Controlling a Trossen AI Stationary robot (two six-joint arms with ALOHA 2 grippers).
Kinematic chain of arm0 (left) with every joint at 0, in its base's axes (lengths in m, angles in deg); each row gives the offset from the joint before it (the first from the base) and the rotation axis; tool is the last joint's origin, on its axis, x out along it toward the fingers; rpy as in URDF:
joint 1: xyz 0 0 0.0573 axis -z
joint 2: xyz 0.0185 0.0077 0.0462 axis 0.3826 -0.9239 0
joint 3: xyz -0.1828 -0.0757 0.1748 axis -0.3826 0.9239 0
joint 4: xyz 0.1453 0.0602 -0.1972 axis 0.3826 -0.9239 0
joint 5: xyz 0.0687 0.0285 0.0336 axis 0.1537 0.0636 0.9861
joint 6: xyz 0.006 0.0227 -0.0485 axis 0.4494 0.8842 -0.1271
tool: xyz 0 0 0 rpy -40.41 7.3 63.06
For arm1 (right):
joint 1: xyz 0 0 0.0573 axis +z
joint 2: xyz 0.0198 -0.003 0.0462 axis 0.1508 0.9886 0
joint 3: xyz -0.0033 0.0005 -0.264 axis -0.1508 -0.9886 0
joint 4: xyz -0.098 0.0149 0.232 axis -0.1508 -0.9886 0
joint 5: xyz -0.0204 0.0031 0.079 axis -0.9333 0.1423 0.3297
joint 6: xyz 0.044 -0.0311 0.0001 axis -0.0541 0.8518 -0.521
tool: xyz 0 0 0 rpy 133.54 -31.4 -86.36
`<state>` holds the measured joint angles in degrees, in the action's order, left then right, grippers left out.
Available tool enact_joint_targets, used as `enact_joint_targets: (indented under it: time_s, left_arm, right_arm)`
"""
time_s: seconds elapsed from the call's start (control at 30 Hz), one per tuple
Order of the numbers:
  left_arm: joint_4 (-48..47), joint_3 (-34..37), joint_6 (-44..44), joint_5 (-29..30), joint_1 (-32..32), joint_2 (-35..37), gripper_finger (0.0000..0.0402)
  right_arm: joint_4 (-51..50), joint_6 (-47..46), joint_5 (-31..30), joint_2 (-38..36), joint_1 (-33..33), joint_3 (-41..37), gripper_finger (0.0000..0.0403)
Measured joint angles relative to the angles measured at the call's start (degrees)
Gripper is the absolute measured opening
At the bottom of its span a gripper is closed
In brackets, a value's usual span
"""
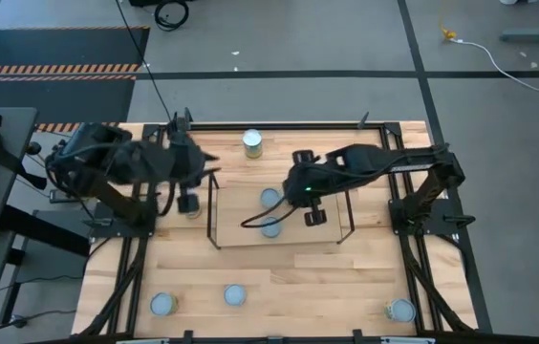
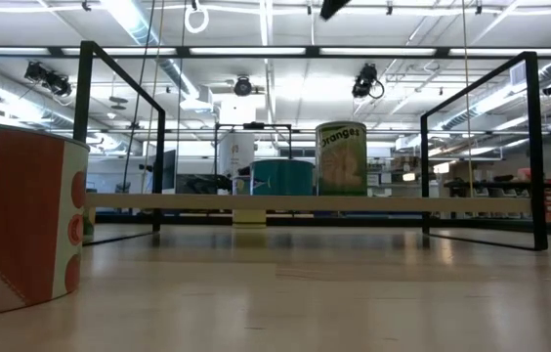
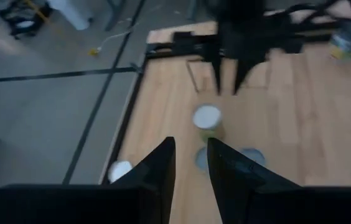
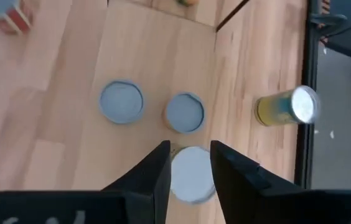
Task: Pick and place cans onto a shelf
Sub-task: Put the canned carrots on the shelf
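Note:
The shelf [image 1: 279, 234] stands mid-table, its wood base between thin dark wire end frames [image 2: 119, 147]. Two blue-grey-topped cans [image 1: 269, 227] stand on it; the low view shows an "Oranges" can [image 2: 341, 158] there. My right gripper [image 1: 287, 194] is open and hovers over one shelf can [image 4: 192, 174], whose top shows between its fingers. My left gripper [image 1: 204, 172] is only slightly open, above the shelf's left end, and a can top [image 3: 201, 159] shows far below it. Other cans stand near the far edge [image 1: 252, 143] and along the near edge [image 1: 235, 294].
Loose cans stand at the near left [image 1: 162, 304] and near right [image 1: 400, 310], and another one [image 1: 193, 207] just left of the shelf. A red-and-white can [image 2: 21, 225] is close to the low camera. The black frame [image 1: 384, 124] rings the tabletop.

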<state>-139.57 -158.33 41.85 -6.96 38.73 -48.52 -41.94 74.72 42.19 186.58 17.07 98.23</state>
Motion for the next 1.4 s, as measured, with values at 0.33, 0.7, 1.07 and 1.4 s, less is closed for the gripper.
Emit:
enact_joint_targets:
  time_s: [0.33,0.7,1.07,1.4]
  left_arm:
    - [13.4,5.2,7.2,-9.4,-15.2,-0.6,0.0101]
    - [39.1,27.7,2.2,-18.3,-32.3,-1.4,0.0230]
    - [39.3,18.8,-8.6,-20.7,-44.6,-17.0,0.0267]
    - [28.3,8.9,-18.1,-24.6,-51.4,-32.4,0.0304]
  right_arm:
    - [-1.2,-13.4,-4.6,-15.8,1.7,-2.2,0.0119]
    - [2.0,-15.6,-11.9,-29.2,-2.2,-12.5,0.0119]
    - [5.4,0.2,2.2,-33.0,-20.8,-17.5,0.0169]
    - [7.1,14.1,18.5,-32.7,-35.2,-21.6,0.0245]
